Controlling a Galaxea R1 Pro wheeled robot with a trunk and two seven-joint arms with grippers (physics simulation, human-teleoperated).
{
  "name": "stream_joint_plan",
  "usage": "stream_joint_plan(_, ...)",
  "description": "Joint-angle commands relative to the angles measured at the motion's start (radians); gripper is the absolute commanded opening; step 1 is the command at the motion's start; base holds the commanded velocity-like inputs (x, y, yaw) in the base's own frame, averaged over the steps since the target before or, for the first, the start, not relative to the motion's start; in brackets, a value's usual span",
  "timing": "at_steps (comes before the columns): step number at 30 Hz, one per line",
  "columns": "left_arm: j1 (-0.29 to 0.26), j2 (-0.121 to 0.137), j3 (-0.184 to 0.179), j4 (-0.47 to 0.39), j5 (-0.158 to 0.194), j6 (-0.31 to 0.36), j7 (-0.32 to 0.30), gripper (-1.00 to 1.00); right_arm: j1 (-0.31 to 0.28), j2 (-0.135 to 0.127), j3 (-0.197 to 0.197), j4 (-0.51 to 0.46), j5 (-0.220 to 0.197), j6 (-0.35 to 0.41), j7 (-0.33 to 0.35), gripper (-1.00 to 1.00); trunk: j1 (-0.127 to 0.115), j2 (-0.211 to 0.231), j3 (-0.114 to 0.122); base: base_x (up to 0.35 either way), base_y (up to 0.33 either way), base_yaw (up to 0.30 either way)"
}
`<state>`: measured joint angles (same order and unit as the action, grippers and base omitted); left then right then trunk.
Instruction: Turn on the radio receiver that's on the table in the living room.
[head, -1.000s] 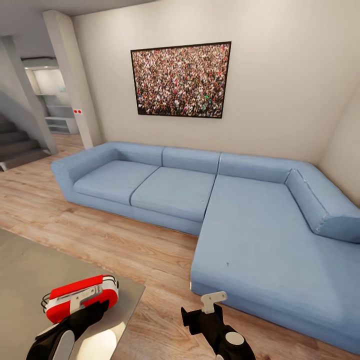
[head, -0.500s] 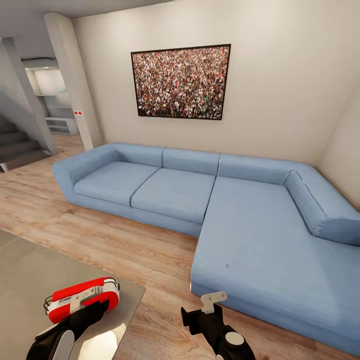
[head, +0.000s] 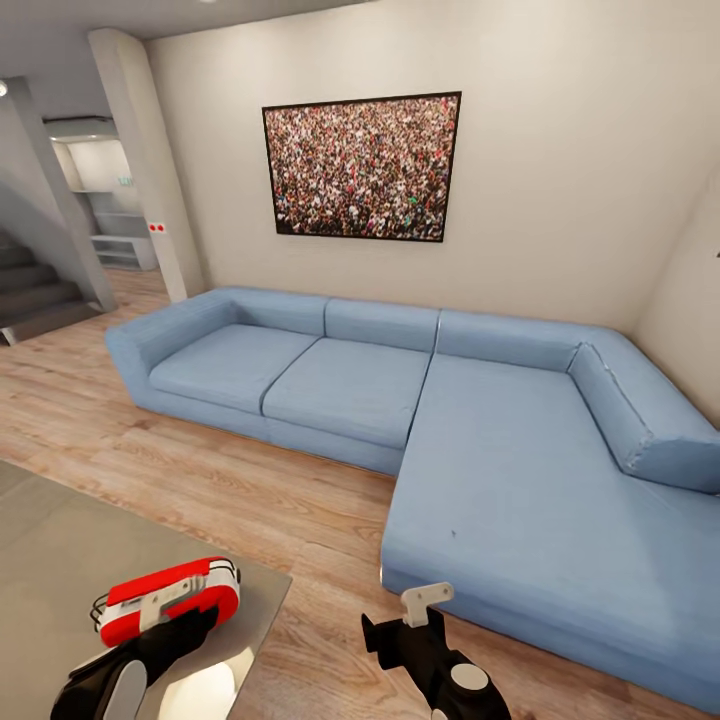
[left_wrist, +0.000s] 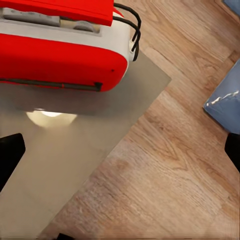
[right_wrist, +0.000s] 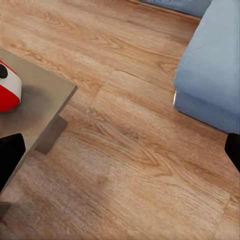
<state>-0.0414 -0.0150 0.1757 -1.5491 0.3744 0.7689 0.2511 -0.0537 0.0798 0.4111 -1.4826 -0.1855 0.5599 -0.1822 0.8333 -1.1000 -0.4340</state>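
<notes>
From the head camera I see the radio (head: 168, 602) sitting near the corner of the grey table (head: 60, 560), low at the left of my view. It lies on the tabletop, red body with a white panel across it and the thin black wire handle looping off one end. My left gripper (head: 185, 625) hovers just beside the radio on my near side, its dark fingers reaching up against the red shell; I cannot tell whether they touch it. In the left wrist view the radio (left_wrist: 60, 50) sits close ahead, between the lines of the two black fingertips (left_wrist: 11, 155), which stand wide apart at the frame edges with nothing between them, so that gripper is spread open. A bright light reflection lies on the table (left_wrist: 60, 165) just in front of the radio.

My right gripper (head: 415, 610) hangs over the wood floor (head: 250, 480), off the table's edge, between the table and the sofa (head: 500, 450). Its fingertips (right_wrist: 10, 160) are also wide apart in the right wrist view, holding nothing, with the table corner (right_wrist: 40, 100) and a sliver of radio (right_wrist: 9, 87) to one side.

The blue sofa wraps the far wall, under the framed crowd photo (head: 362, 165). Stairs (head: 30, 290) rise at the far left.
</notes>
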Motion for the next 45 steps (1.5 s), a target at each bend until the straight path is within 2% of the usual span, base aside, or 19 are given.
stream_joint_plan(1,0.0,0.0,0.001,0.0,0.0,0.004,-0.001,1.0,0.0,0.0,0.0,-0.001,-0.001,0.0,0.0,1.0,0.0,0.0,0.0,0.0,0.0,0.0)
stream_joint_plan(4,0.0,0.003,0.005,0.0,0.0,0.013,-0.003,1.0,0.0,0.0,0.0,-0.003,-0.001,0.0,0.002,1.0,0.0,0.0,0.0,0.0,0.0,0.0)
stream_joint_plan(10,0.0,0.003,0.037,0.0,0.0,0.021,-0.004,1.0,0.0,0.0,0.001,-0.002,-0.005,-0.001,0.004,1.0,0.0,0.0,0.0,0.0,0.0,0.0)
stream_joint_plan(21,0.0,0.001,0.039,0.001,0.001,0.021,-0.004,1.0,0.0,0.0,0.0,-0.002,-0.006,-0.002,0.004,1.0,0.0,0.0,0.0,0.0,0.0,-0.011)
stream_joint_plan(30,0.0,0.0,0.039,0.001,0.001,0.021,-0.004,1.0,0.0,0.0,0.0,-0.001,-0.006,-0.001,0.003,1.0,0.0,0.0,-0.002,0.0,0.0,-0.212)
stream_joint_plan(45,0.0,0.001,0.039,0.003,0.001,0.021,-0.005,1.0,0.0,0.0,0.0,-0.001,-0.006,-0.002,0.004,1.0,0.0,0.0,-0.002,0.0,0.0,-0.01)
